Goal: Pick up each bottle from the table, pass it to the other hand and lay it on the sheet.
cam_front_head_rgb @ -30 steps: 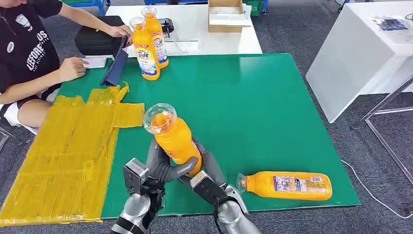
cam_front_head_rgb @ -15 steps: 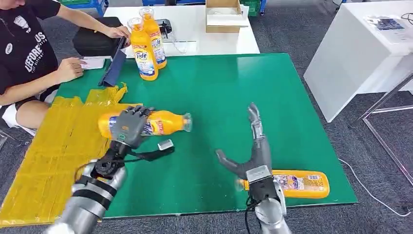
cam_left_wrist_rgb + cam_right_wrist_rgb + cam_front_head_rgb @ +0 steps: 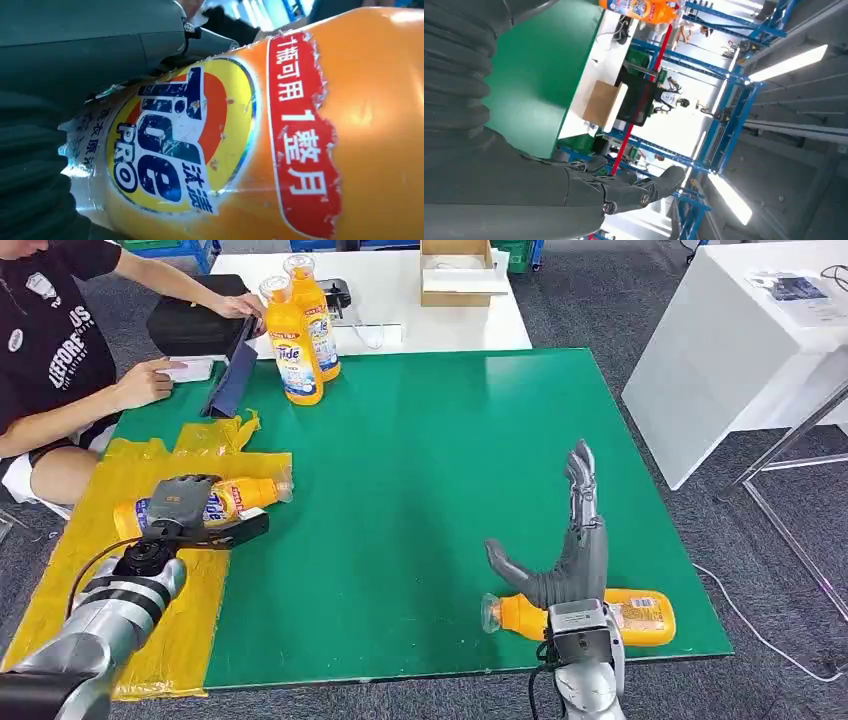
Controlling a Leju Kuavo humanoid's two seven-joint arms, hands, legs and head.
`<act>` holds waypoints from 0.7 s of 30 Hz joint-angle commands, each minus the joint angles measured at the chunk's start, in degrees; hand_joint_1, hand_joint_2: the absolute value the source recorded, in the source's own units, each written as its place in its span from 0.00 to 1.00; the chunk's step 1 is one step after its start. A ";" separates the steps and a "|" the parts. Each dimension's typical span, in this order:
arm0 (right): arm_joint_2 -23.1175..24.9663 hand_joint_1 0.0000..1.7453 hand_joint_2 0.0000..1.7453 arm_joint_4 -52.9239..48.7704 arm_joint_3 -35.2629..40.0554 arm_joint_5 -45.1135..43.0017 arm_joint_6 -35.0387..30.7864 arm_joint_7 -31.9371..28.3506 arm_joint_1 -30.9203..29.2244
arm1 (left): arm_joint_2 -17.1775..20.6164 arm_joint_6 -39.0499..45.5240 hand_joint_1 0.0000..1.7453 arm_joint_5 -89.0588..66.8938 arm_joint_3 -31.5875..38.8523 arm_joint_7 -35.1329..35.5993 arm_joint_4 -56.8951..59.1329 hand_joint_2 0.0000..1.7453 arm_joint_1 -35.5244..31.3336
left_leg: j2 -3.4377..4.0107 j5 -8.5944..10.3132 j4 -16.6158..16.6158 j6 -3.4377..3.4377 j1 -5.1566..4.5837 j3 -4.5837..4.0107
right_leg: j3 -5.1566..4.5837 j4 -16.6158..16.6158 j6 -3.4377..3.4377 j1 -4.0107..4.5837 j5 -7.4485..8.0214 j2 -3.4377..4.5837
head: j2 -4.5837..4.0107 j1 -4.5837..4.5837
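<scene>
A: While the left hand (image 3: 182, 502) carries the Tide detergent bottle (image 3: 228, 502) out over the yellow sheet (image 3: 120, 580), note the change: half a second ago the bottle was above the sheet's edge by the green surface (image 3: 420, 470); now it sits further over the yellow, lower, cap toward the green.

B: Fingers?

A: Left fingers (image 3: 190, 490) wrapped over the bottle's label, thumb underneath. Wrist view confirms: label (image 3: 185, 145) pressed close against the hand. Cannot tell whether the bottle touches the sheet yet.

B: And the right?

A: Right hand (image 3: 572, 558) has pulled back and risen, fingers straight and spread, thumb out, holding nothing. It stands well above the second lying bottle (image 3: 585, 615) near the surface's front edge.

B: Meaning?

A: Handover done; laying-down nearly finished. My guess: release next, then the right hand takes the lying bottle. Two upright bottles (image 3: 300, 335) wait at the far edge, beside a seated person (image 3: 60, 350).
</scene>
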 commanded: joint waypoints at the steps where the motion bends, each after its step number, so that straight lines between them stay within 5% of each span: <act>1: -2.11 0.00 1.00 4.54 0.08 0.53 -0.37 0.24 -1.96 | -1.55 -3.46 0.42 6.89 7.62 -8.13 8.86 1.00 1.54 | -0.01 -0.03 -0.13 -0.09 0.01 0.28 | 0.18 -0.09 -0.08 -0.01 0.04 0.29 | 0.00 0.00; 2: -2.09 0.00 1.00 4.87 0.10 0.53 -0.36 0.26 -2.09 | -1.74 -3.12 0.42 7.21 7.83 -8.51 8.90 1.00 1.99 | 0.00 -0.04 -0.20 -0.11 0.03 0.40 | 0.26 -0.15 -0.10 -0.01 0.06 0.38 | 0.00 -0.02; 3: -2.07 0.00 1.00 5.00 0.10 0.53 -0.36 0.26 -2.14 | -1.80 -2.93 0.07 7.23 7.84 -8.55 8.92 1.00 2.15 | 0.00 -0.05 -0.16 -0.10 0.00 0.37 | 0.21 -0.09 -0.08 -0.03 0.02 0.30 | 0.00 -0.02; 4: -2.38 0.00 1.00 5.61 0.37 0.74 -0.02 0.41 -2.42 | -2.08 -3.25 0.00 8.19 8.37 -9.65 9.05 1.00 2.36 | 0.00 -0.04 -0.25 -0.11 -0.01 0.50 | 0.30 -0.15 -0.09 -0.05 0.03 0.39 | 0.00 -0.02; 12: -4.42 0.00 1.00 10.20 2.14 7.86 -0.24 3.62 -3.87 | -2.32 -1.92 0.00 12.24 10.36 -13.25 7.50 1.00 5.15 | 0.01 0.00 -0.27 -0.09 -0.02 0.64 | 0.48 -0.09 -0.04 -0.04 0.04 0.39 | 0.00 0.00; 17: -6.32 0.00 1.00 13.05 4.05 14.84 -0.15 7.02 -4.42 | -4.59 18.23 0.00 10.62 11.11 -15.55 0.85 1.00 8.85 | -0.06 0.00 -0.27 -0.10 -0.05 0.65 | 0.51 -0.10 -0.05 -0.13 0.02 0.31 | 0.00 -0.02; 21: -7.27 0.00 1.00 15.01 5.72 17.66 0.52 7.81 -5.29 | -6.43 22.06 0.00 12.65 13.84 -19.26 -5.17 1.00 11.25 | -0.13 -0.03 -0.18 -0.11 0.02 0.53 | 0.41 -0.09 -0.07 -0.06 0.00 0.28 | 0.00 -0.02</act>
